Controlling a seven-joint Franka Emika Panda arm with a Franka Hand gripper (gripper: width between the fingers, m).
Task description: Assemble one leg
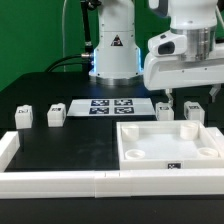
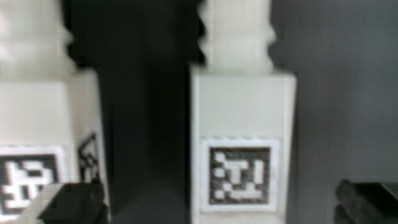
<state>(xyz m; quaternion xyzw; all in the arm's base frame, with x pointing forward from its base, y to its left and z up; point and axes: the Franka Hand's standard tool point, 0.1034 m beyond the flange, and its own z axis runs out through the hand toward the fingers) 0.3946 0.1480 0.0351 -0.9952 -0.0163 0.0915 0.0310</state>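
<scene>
While the tool (image 1: 190, 96) hangs with its jaws spread wide and nothing clamped between them, the leg (image 1: 193, 110) lies flat on the black worktop (image 1: 40, 95) just below it. In the wrist view this leg (image 2: 240, 120) is a white block with a square black-and-white tag on its face and a dark fingertip (image 2: 365, 200) to either side. A second leg (image 1: 163, 110) lies just beside it, toward the exterior view's left. The recessed white tabletop (image 1: 140, 155) lies close by, nearer the exterior camera. The marker board (image 1: 110, 106) and two more legs (image 1: 55, 115) sit farther toward that left.
</scene>
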